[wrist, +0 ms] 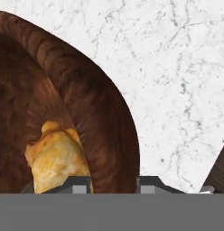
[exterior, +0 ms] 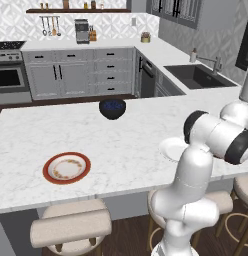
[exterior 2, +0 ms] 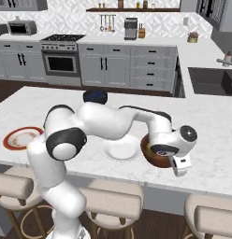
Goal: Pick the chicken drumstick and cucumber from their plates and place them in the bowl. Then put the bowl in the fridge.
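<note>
1. On the left of the table [exterior: 121, 135] lies the red-rimmed plate [exterior: 66, 167]. Its cream centre is bare, so I judge its food item has already gone.
2. Further right, beside the arm, lies the white plate [exterior 2: 120, 149]. What shows of it is bare as well, which suggests both pick-ups are finished.
3. Behind these two, toward the far edge of the table, stands the dark blue-black bowl [exterior: 112, 108], well apart from the work and no part of the task.
4. Just right of the white plate sits the reddish-brown bowl [exterior 2: 155, 151], near the front edge of the table and partly hidden by the wrist.
5. In the hand view the chicken drumstick [wrist: 57, 158] lies inside that bowl, against its inner wall. The cucumber cannot be made out there; it may be hidden beyond the frame.
6. The gripper [wrist: 114, 184] straddles the bowl's rim: one finger sits inside, touching or just beside the drumstick, and the other sits outside over the marble. The fingers are drawn in on the bowl's wall, so I judge the gripper is pinching the rim.
7. What remains, by my reading, is lifting the bowl, carrying it to the fridge and setting it on a shelf. The bowl rests on the table and is not yet lifted.
</note>
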